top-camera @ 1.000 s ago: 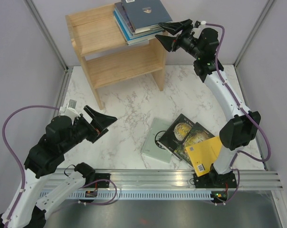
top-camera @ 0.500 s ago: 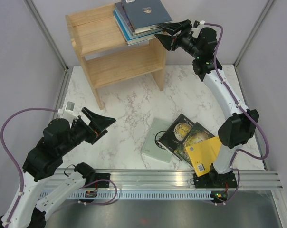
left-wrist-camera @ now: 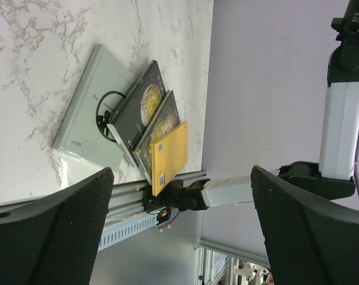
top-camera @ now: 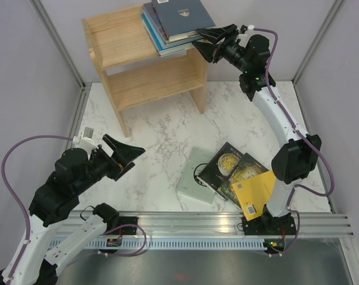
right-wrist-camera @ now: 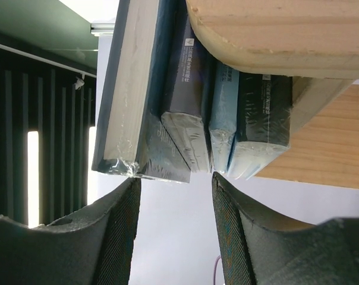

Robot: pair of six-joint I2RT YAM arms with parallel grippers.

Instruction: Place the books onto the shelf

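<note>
1. At the right gripper (top-camera: 204, 43): jaws partly apart, nothing clamped between them. Held high, level with the top of the shelf, aimed left.
2. Just past its fingertips (right-wrist-camera: 117, 225): the near corner of the stack of books (top-camera: 176, 21), with four books showing side by side in the right wrist view, dark covers and one pale blue. Touching the tips or a hair apart, cannot tell.
3. Under that stack: the shelf (top-camera: 117, 41), light wood, two tiers, standing at the far left of the table. Stack on the right end of the top tier, jutting out over the right side panel.
4. At the left gripper (top-camera: 127, 155): jaws spread wide, nothing held. Hanging over the near left part of the table, well apart from every book, aimed right.
5. On the marble table (top-camera: 161, 130), near the right arm's base: four loose books, fanned and overlapping.
6. Leftmost of them: the pale book (top-camera: 190, 178), lying flat, a dark ring on its cover.
7. Lapping over its right edge and over one another: two black-and-gold books (top-camera: 227, 166).
8. Rightmost and uppermost: the yellow book (top-camera: 255, 193), overlapping the nearer black one, its near corner close to the rail (top-camera: 185, 221).
</note>
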